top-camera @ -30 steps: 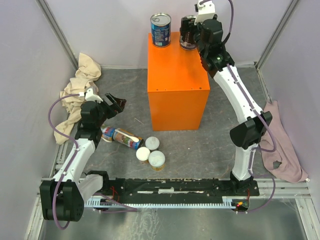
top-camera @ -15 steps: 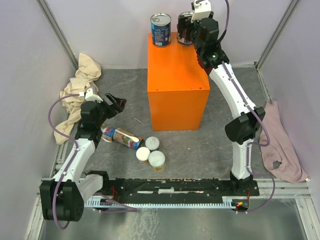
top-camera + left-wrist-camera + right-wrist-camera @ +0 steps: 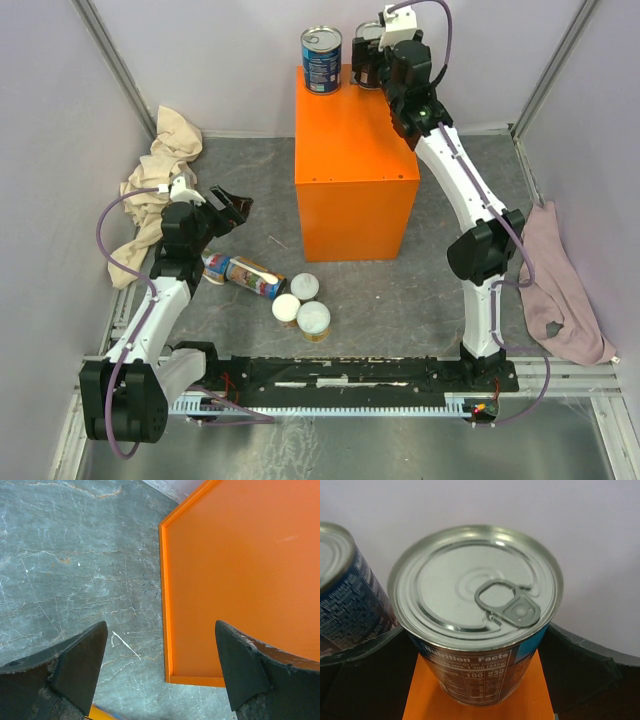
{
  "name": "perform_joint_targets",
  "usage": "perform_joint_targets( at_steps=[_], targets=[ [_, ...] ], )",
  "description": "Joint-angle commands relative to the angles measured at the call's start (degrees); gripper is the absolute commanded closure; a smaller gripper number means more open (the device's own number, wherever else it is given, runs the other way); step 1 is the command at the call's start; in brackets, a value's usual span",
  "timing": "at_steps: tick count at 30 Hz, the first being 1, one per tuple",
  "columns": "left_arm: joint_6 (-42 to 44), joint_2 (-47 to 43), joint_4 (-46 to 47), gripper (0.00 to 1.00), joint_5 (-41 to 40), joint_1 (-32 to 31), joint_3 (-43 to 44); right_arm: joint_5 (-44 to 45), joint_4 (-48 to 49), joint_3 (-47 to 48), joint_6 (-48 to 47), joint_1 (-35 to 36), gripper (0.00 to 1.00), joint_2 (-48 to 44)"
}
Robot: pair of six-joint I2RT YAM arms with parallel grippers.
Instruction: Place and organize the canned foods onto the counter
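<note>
The orange counter (image 3: pixel 355 170) stands mid-floor; it also shows in the left wrist view (image 3: pixel 240 570). One blue-labelled tin (image 3: pixel 321 60) stands at its back left, its edge showing in the right wrist view (image 3: pixel 345 600). My right gripper (image 3: pixel 372 62) is open around a second blue-labelled tin (image 3: pixel 477 610), upright on the counter's back right edge. A colourful can (image 3: pixel 245 273) lies on its side on the floor, with three white-lidded cans (image 3: pixel 303 305) upright beside it. My left gripper (image 3: pixel 235 205) is open and empty above the floor, facing the counter (image 3: pixel 161 630).
A beige cloth (image 3: pixel 160 165) lies bunched at the left wall. A pink cloth (image 3: pixel 555 290) lies along the right wall. The black rail (image 3: pixel 350 380) runs across the near edge. Pale walls close in the back and sides.
My right gripper has carried the tin a little back and left along the counter top, closer to the other tin. The left arm has not moved.
</note>
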Motion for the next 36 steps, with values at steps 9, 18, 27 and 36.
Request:
perform_joint_targets(
  at_steps=[9,18,27,36],
  targets=[
    [-0.3,-0.3,2.5,0.06,0.1,0.4,0.9,-1.4,-1.2,-3.7,1.9,-0.2,0.01,-5.9],
    [0.0,-0.3,2.5,0.06,-0.1,0.4,0.7,-1.4,-0.2,-9.1,2.6,0.2,0.01,-11.4],
    [0.1,-0.9,2.5,0.06,-1.0,0.4,0.3,-0.1,2.6,-20.0,2.7,2.3,0.01,-21.3],
    [-0.8,0.4,2.8,0.06,-1.2,0.4,-0.1,1.1,1.2,-37.1,5.3,9.0,0.01,-40.1]
  ],
)
